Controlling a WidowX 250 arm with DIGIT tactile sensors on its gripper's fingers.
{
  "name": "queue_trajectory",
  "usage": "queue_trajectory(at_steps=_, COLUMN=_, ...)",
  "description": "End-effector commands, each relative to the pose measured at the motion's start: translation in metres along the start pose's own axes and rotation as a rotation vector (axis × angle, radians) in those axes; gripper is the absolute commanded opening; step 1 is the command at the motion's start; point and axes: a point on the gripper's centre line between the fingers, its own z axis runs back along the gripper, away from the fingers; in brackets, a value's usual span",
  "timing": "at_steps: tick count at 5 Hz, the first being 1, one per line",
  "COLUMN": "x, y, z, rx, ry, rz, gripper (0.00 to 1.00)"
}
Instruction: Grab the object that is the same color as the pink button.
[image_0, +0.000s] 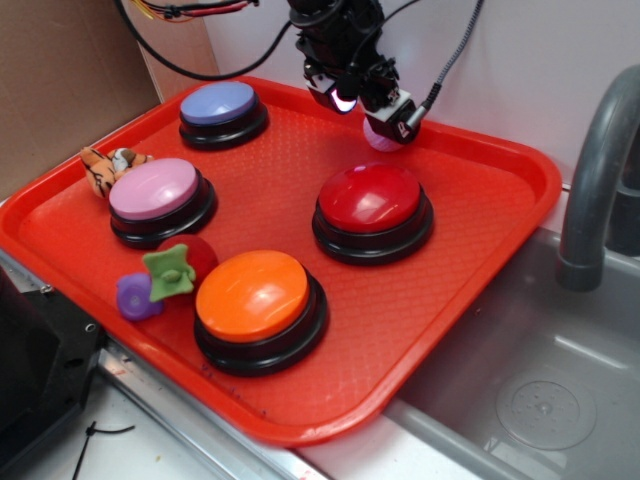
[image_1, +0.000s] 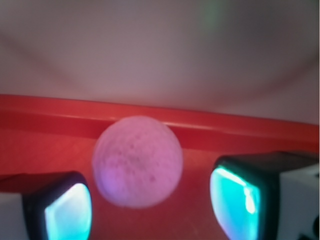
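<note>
The claw (image_1: 150, 200) is spread, its two glowing pads (image_1: 67, 212) standing either side of the small pink ball (image_1: 137, 161) with a gap showing on each side, so nothing is pinched yet. The ball sits between the jaws, a little nearer the left-hand pad in the wrist view, on the floor of the red tray (image_0: 470, 260) close to its far rim.

Judging from this, the reach is done and the grasp itself is the step in hand. The next move calls for pressing the jaws together on the ball, perhaps after settling a touch lower so the pads meet it at its widest part; being round and light, it may well roll or squirt out if caught off-centre.

The wrist view gives what the outside camera cannot: the open gaps beside the ball, its dimpled surface, and the tray's raised edge just behind it. The outside view hides most of the ball under the claw (image_0: 385, 118), showing only a pale sliver (image_0: 378, 138). It does show the wider layout: the pink button (image_0: 155, 190) well apart on the tray's left, the red button (image_0: 372, 200) near the claw, the orange button (image_0: 255, 295) at the front and the blue button (image_0: 220, 103) at the back.
</note>
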Motion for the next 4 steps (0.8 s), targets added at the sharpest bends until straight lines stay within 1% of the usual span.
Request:
queue_trajectory(at_steps=1, x=0.022, y=-0.012, z=-0.001, rx=0.079, ry=0.015, rz=-0.016, gripper=1.0)
queue_trajectory(at_steps=2, x=0.021, y=-0.013, z=-0.001, rx=0.116, ry=0.023, rz=0.006, gripper=0.0)
queue_trajectory(at_steps=3, x=0.02, y=-0.012, z=-0.003, rx=0.124, ry=0.029, rz=0.02, gripper=0.0)
queue_trajectory(at_steps=4, x=0.015, y=-0.009, z=0.016, rx=0.08, ry=0.098, rz=0.038, gripper=0.0)
